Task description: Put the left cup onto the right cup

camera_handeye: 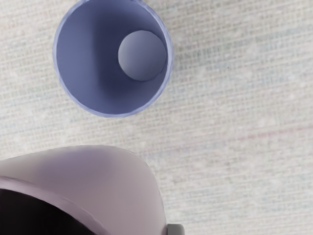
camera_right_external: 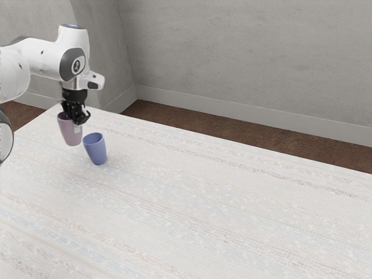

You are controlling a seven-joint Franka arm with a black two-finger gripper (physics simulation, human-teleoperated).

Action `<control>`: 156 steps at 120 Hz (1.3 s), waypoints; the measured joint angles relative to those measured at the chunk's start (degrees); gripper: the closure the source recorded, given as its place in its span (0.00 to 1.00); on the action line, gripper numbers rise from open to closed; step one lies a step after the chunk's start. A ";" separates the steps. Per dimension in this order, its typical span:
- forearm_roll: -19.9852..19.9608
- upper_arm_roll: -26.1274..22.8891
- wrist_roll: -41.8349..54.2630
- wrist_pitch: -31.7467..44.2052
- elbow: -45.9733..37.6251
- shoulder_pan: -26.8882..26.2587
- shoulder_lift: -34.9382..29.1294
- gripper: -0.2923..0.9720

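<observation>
- The white arm (camera_right_external: 43, 58) is seen entering from the exterior view's upper left, with its hand pointed straight down over the far left corner of the table (camera_right_external: 221, 203).
- The black gripper (camera_right_external: 76, 116) is closed on the mauve cup (camera_right_external: 68, 133). Its fingers are clamped across the cup's wall at the part of the rim that faces the exterior view's right.
- The mauve cup is held upright, mouth upward, directly below the hand. Whether its base rests on the table or is raised just off it cannot be told.
- The blue cup (camera_right_external: 95, 149) is found standing on the table just beside the mauve cup, toward the exterior view's right and a little nearer the camera. The two cups are seen close together but apart.
- In the wrist view the blue cup (camera_handeye: 88, 68) is seen from above, open and upright, with its round bottom visible inside. A strip of pale table (camera_handeye: 244, 122) is shown between it and the mauve cup.
- The mauve cup (camera_handeye: 93, 181) is shown large and blurred just under the hand, with its outer wall and the dark inside of its mouth in sight.
- The table surface is rendered as pale woven cloth with faint streaks.
- A grey wall (camera_right_external: 261, 52), a light skirting board (camera_right_external: 250, 113) and a brown floor (camera_right_external: 232, 129) are seen behind the table.
</observation>
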 joint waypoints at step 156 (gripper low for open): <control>-6.35 0.44 -2.27 8.95 5.01 0.12 6.03 0.85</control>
